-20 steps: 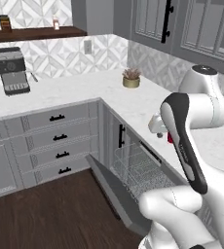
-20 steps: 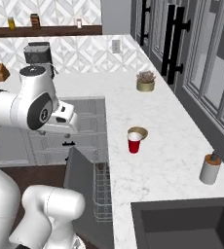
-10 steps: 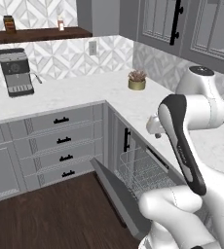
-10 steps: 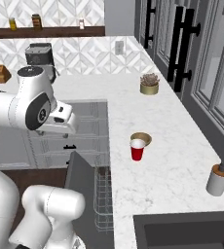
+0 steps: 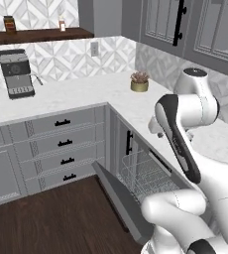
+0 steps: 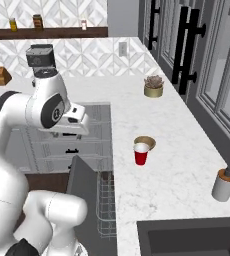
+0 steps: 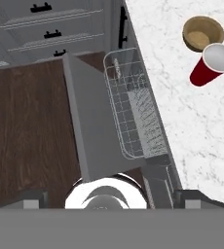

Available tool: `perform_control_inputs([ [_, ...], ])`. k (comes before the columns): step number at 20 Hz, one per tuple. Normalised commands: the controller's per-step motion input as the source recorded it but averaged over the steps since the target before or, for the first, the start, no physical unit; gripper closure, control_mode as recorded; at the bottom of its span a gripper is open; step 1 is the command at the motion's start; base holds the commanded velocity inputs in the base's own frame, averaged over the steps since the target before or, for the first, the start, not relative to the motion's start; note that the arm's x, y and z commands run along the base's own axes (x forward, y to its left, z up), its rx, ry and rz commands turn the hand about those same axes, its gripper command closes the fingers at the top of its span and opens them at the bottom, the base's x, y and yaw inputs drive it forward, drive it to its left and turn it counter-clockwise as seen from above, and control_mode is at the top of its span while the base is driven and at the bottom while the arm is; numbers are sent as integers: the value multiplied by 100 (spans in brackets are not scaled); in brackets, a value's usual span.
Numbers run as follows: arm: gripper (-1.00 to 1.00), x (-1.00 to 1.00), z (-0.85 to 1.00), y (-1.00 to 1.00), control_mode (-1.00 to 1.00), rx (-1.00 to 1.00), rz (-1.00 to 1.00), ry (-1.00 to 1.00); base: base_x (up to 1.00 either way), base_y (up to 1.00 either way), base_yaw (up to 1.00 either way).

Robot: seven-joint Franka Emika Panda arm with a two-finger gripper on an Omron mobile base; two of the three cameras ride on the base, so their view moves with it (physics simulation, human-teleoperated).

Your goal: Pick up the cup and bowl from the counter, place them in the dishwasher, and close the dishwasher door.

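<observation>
The red cup (image 6: 141,153) stands upright on the white marble counter (image 6: 179,145), touching the tan bowl (image 6: 145,143) just behind it. In the hand view the cup (image 7: 211,65) and bowl (image 7: 203,33) sit at the top right. My gripper (image 7: 112,198) is open and holds nothing. It hangs above the open dishwasher, left of the counter edge and well short of the cup. The dishwasher door (image 7: 92,126) leans partly down, with the wire rack (image 7: 133,107) showing behind it. From the left I see the door (image 5: 117,194) and rack (image 5: 146,172).
A potted plant (image 6: 153,86) stands at the counter's far end. A grey soap dispenser (image 6: 223,184) and a dark sink (image 6: 187,240) lie near me on the right. A coffee machine (image 5: 17,73) sits on the left counter above the grey drawers (image 5: 61,144). Dark wood floor (image 7: 31,126) lies below.
Both base views have shifted a little, so the base has moved; the cup and bowl keep their places on the counter. The arm's pose has changed and the gripper stays open.
</observation>
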Motion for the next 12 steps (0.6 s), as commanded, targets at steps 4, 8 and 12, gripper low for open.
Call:
perform_control_inputs([
  [4, -100, 89, -54, -49, -100, -6, -4, 0, 0, 0, 0],
  [8, -100, 36, -38, -75, -100, 0, 0, 3, 0, 0, 0],
  [12, -100, 37, -38, -57, -100, -1, 0, 5, 0, 0, 0],
])
